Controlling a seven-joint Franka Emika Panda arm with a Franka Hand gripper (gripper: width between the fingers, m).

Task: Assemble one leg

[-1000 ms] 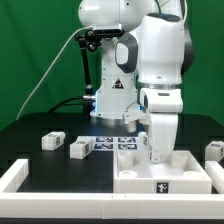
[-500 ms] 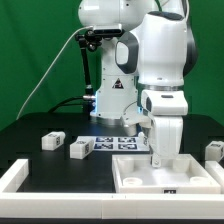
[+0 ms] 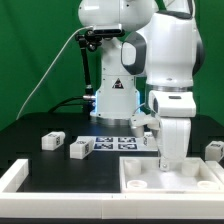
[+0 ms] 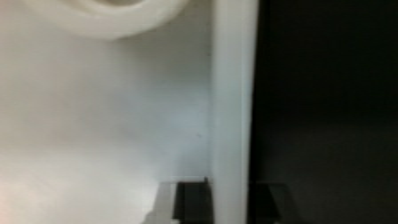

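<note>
The large flat white panel (image 3: pixel 150 182) with a raised rim lies at the front on the exterior view's right. My gripper (image 3: pixel 172 160) reaches straight down onto its far rim. In the wrist view the two dark fingers (image 4: pixel 192 200) stand on either side of the panel's raised rim (image 4: pixel 231 100), closed against it, with my gripper (image 4: pixel 231 192) straddling it. Two small white tagged legs (image 3: pixel 52 140) (image 3: pixel 79 149) lie loose on the black table on the exterior view's left. Another leg (image 3: pixel 214 150) lies at the right edge.
The marker board (image 3: pixel 116 143) lies flat behind the panel, in front of the robot base (image 3: pixel 112 100). A white rail (image 3: pixel 14 181) runs along the table's front left. A round recess (image 4: pixel 125 15) shows in the panel's face.
My gripper and the panel have slid together toward the exterior view's right; the panel's right edge now reaches the picture's edge. The loose legs have not moved.
</note>
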